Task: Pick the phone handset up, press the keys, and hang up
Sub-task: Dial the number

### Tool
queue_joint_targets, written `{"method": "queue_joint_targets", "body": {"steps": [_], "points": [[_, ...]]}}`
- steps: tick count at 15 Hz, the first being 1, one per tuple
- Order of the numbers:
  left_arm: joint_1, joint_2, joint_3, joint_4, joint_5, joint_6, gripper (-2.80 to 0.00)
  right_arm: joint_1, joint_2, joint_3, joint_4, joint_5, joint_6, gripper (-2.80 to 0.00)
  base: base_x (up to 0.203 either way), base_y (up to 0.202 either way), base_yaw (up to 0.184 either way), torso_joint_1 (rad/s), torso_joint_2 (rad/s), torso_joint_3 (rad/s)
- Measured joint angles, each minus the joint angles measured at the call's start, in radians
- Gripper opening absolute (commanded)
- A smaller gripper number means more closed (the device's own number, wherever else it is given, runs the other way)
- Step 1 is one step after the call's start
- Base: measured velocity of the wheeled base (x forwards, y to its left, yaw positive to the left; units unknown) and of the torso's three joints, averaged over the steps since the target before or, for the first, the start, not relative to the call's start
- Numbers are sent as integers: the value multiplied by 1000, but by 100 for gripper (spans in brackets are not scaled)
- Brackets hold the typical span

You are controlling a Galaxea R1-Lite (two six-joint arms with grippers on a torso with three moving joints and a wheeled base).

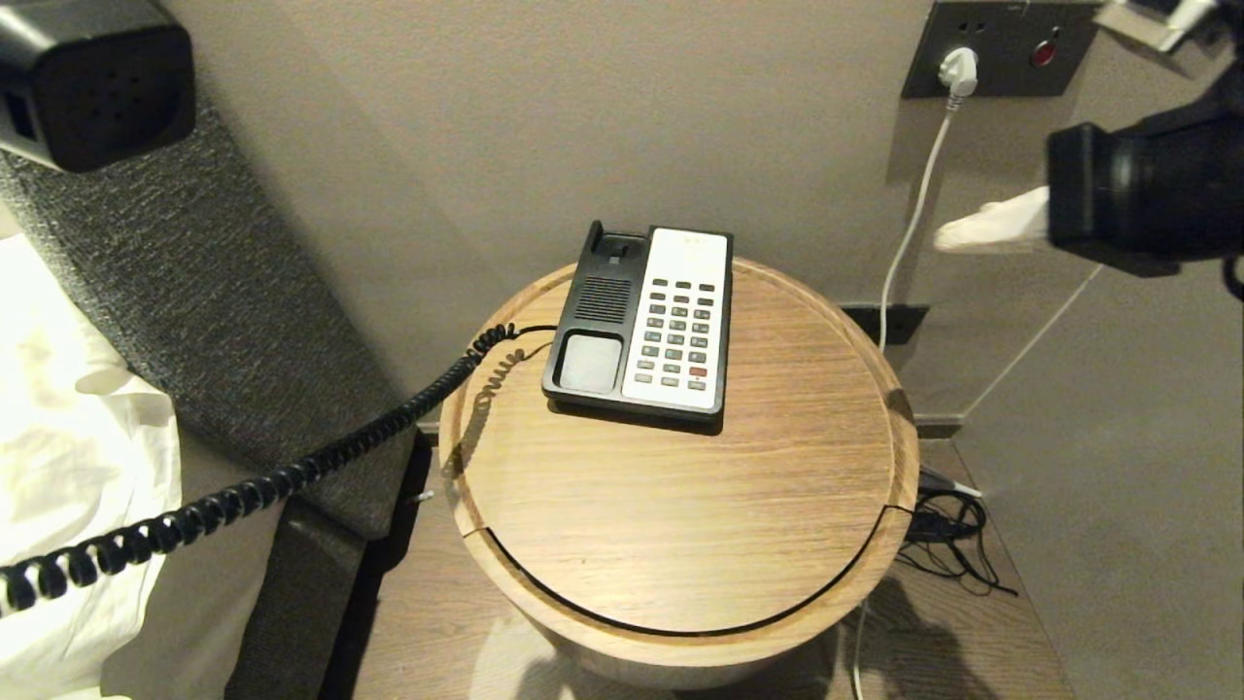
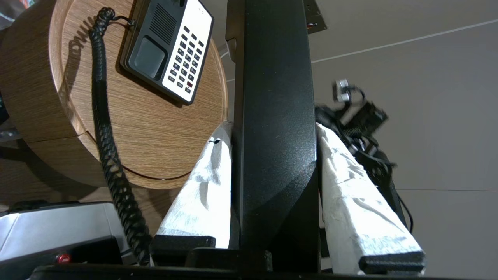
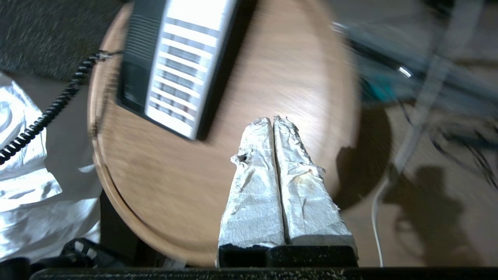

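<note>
The left gripper is clamped on the handset, its 2 white-wrapped fingers pressed against either side of the black body, and it holds it well clear of the counter, up and off to the left over the bed. In the head view one end of the handset shows at the top left corner, lifted high enough that the cord stretches in a long slack line down to the base. That placement looks deliberate: with the handset parked aside, the cradle is bare and the keypad lies open from above and from the right. The base sits toward the back of the round wooden counter, near the wall, turned slightly. The right gripper is out to the right of the counter, above its edge, with both padded fingers pressed together and nothing between them; closed like that, they make 1 blunt tip suited to poking keys. I judge the lift done and the key presses next; the tip looks wider than 1 key, so it could catch 2 at once. A white cable hangs from the wall socket behind.
</note>
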State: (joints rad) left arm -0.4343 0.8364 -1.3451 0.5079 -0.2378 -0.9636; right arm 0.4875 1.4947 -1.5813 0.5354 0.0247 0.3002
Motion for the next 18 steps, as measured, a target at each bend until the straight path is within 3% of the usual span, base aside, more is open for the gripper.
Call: {"method": "queue_joint_targets", "body": {"steps": [4, 7, 18], "points": [[0, 0, 3, 0, -6, -2, -280, 164, 182, -37, -161, -135, 11, -280, 0, 0, 0, 0, 0, 0], [0, 0, 7, 0, -8, -4, -280, 219, 281, -42, -292, -197, 13, -280, 0, 0, 0, 0, 0, 0], [0, -2, 22, -1, -11, -5, -280, 247, 414, -56, -339, -232, 17, -280, 0, 0, 0, 0, 0, 0]]}}
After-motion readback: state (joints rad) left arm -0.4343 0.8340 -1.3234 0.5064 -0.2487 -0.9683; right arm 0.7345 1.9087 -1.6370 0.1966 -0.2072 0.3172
